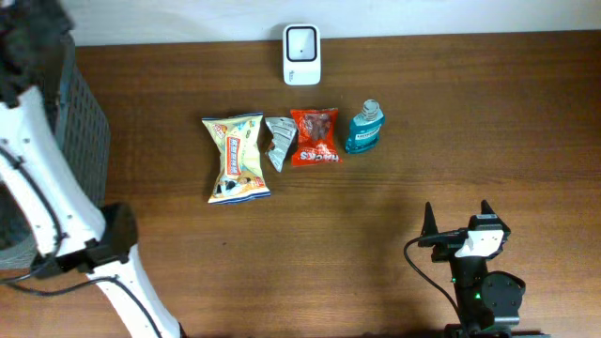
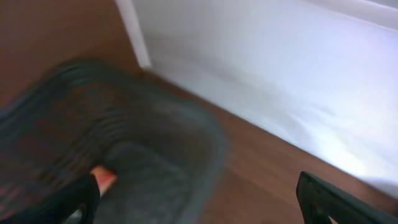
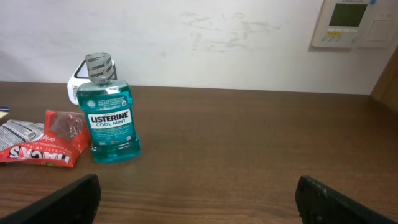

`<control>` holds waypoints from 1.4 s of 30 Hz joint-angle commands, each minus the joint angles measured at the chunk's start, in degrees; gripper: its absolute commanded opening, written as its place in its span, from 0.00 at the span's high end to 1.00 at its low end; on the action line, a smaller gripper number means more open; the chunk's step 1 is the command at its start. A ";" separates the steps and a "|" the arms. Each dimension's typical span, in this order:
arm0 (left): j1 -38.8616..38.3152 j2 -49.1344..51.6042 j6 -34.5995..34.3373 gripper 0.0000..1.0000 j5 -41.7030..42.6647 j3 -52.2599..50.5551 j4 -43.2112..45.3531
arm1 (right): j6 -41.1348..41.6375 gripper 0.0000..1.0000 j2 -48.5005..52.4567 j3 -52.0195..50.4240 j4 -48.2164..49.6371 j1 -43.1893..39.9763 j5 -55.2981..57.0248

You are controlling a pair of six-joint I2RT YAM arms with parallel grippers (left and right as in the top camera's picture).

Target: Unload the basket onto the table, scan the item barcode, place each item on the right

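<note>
Inside the blurred basket (image 2: 199, 130), an orange scrap (image 2: 106, 179) is unidentifiable.

1. Overhead is looking down on a brown wooden table (image 1: 470, 113).
2. Left wrist is peering closely into a dark mesh basket (image 2: 124, 137).
3. Right wrist is looking low, sharing with overhead the teal plastic mouthwash bottle (image 3: 112, 127) (image 1: 364, 129) ahead-left of its jaws.

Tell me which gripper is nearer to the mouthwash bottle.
Right. The right gripper sits in front of the mouthwash bottle, slightly to its right; the left gripper hangs over the basket at the far left.
</note>
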 commanded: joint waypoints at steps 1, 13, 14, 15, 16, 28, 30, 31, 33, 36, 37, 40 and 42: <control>6.10 0.44 -13.31 0.01 -11.45 -2.73 -1.75 | -0.13 0.01 -0.37 -0.46 -0.11 0.37 0.52; 15.17 0.55 13.57 0.02 -12.22 -36.63 11.13 | -0.13 0.01 -0.37 -0.46 -0.11 0.35 0.52; 15.17 0.55 17.55 0.04 -12.22 -41.48 13.88 | -0.15 0.02 -0.37 -0.46 -0.11 0.35 0.52; 15.17 0.55 20.20 0.06 -12.22 -45.22 16.06 | -0.15 0.01 -0.37 -0.46 -0.09 0.35 0.52; 15.17 0.55 21.31 0.07 -12.22 -47.34 17.38 | -0.15 0.01 -0.37 -0.46 -0.09 0.37 0.52; 15.67 2.21 42.12 0.31 -8.11 -65.79 43.65 | -0.15 0.01 -0.37 -0.46 -0.11 0.35 0.52; 16.31 2.82 42.12 0.33 -8.09 -65.79 45.09 | -0.15 0.01 -0.37 -0.46 -0.11 0.35 0.52; 16.61 3.02 42.12 0.35 -8.07 -65.79 45.31 | -0.15 0.01 -0.37 -0.46 -0.11 0.35 0.52; 17.46 3.43 42.14 0.35 -6.64 -65.79 45.44 | -0.15 0.02 -0.37 -0.46 -0.11 0.35 0.52; 18.58 4.31 42.16 0.35 -4.00 -65.79 45.20 | -0.15 0.01 -0.37 -0.46 -0.11 0.35 0.52; 18.84 4.79 42.58 0.34 -3.08 -65.79 44.98 | -0.15 0.01 -0.37 -0.46 -0.11 0.35 0.52; 19.61 6.16 43.39 0.36 -0.07 -65.79 44.83 | -0.15 0.02 -0.37 -0.46 -0.11 0.35 0.52; 19.85 6.99 43.39 0.39 0.98 -65.79 44.85 | -0.15 0.01 -0.37 -0.46 -0.11 0.35 0.52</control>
